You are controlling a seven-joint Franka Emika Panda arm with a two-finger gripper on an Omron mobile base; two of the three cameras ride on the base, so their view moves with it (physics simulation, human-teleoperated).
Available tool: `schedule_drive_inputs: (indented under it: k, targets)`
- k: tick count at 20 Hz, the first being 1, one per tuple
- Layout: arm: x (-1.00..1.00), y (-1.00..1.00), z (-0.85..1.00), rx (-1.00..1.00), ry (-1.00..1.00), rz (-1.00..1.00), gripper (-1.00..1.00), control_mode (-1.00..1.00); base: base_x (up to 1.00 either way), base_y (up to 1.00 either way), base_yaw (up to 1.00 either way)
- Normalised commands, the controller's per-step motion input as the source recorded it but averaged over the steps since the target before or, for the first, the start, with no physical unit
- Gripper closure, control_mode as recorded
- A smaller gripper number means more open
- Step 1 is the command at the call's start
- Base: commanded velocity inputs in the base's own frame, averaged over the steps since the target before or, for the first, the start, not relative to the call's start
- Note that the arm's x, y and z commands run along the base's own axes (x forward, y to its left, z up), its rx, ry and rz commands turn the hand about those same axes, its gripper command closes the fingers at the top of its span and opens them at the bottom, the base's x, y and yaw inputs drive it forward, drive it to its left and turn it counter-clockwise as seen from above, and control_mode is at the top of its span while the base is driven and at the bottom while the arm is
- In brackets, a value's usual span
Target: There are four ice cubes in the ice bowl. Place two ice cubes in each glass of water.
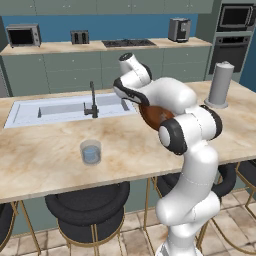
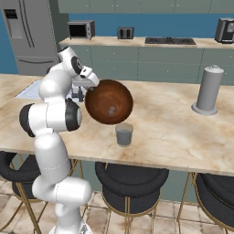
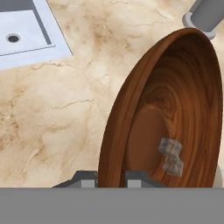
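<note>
With its rim pinched between the 2 closed fingers of the gripper (image 3: 111, 178), the ice bowl (image 2: 109, 101) is lifted clear of the island counter (image 2: 173, 132) and tipped steeply, its dark inside turned toward the near edge. Hand view: 2 ice cubes (image 3: 171, 156) lie one against the other low on the bowl's inner wall, close to the base disc; whether any others remain in the bowl cannot be told. Right base view: 1 glass of water (image 2: 124, 134) stands on the counter just below and slightly right of the tilted bowl's lower rim, so the step in hand appears to be pouring cubes from the bowl into this glass. Left base view: the same glass (image 1: 91, 151) stands near the front edge, well to the left of the arm and near the sink (image 1: 65, 107); ice inside the glass cannot be made out. A tall grey canister (image 2: 208, 90) stands far right, apart from the work. Next move, as judged: bring the bowl's lowest rim directly over the glass mouth and increase the tilt slowly, since the cubes are small and may slide together, overshoot the narrow glass, or land on the counter.
</note>
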Motion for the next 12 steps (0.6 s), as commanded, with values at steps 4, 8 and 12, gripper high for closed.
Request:
schedule_drive_inputs:
  k: [4,8,12]
  targets:
    - [0.0,-0.16,0.16,0.0,0.0,-0.01,1.0,-1.0,0.0,0.0,0.0]
    - [0.0,-0.21,0.12,0.0,0.0,0.0,1.0,-1.0,0.0,0.0,0.0]
    - [0.0,-0.14,0.11,0.0,0.0,0.0,1.0,-1.0,0.0,0.0,0.0]
